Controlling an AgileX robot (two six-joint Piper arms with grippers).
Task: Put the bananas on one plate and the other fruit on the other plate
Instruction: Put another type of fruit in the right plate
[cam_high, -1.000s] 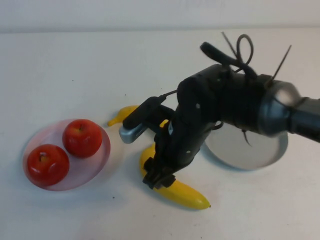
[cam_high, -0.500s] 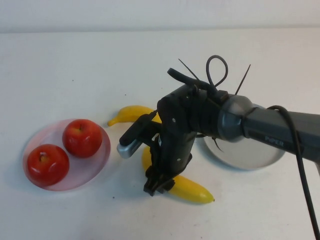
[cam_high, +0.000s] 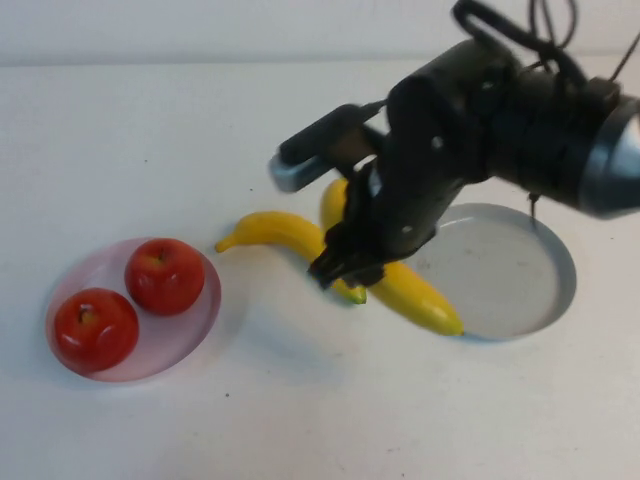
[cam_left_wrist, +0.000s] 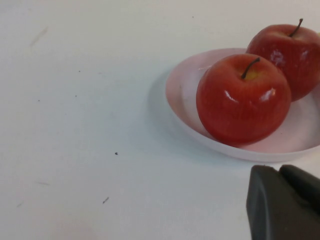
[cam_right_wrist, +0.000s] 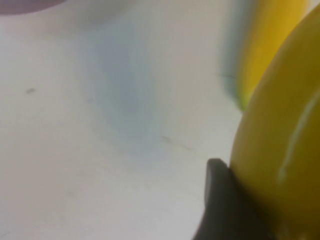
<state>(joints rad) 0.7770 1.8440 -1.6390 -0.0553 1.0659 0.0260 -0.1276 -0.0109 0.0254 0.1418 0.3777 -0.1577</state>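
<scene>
1. High view: the pale pink plate (cam_high: 205, 300) is sitting at the table's left and is holding both red apples (cam_high: 164, 275), which are resting side by side and touching. The grey plate (cam_high: 520, 275) is lying to the right with nothing visible inside it. The right gripper (cam_high: 345, 268) is hanging between the two plates, its fingers pinching the larger banana (cam_high: 420, 297), whose far tip is reaching over the grey plate's near-left rim. The second banana (cam_high: 275, 230) is lying on the white table (cam_high: 150, 130), its one end running under the gripper.

2. Left wrist view: the left gripper (cam_left_wrist: 283, 202) is hovering just beside the pink plate's rim, its dark fingers pressed together and gripping nothing. The two apples are sitting in the plate, stems up.

3. Right wrist view: a dark fingertip (cam_right_wrist: 220, 200) is pressing against the yellow skin of the gripped banana, which is filling one side. The other banana is showing as a yellow strip beyond it, on the table surface.
</scene>
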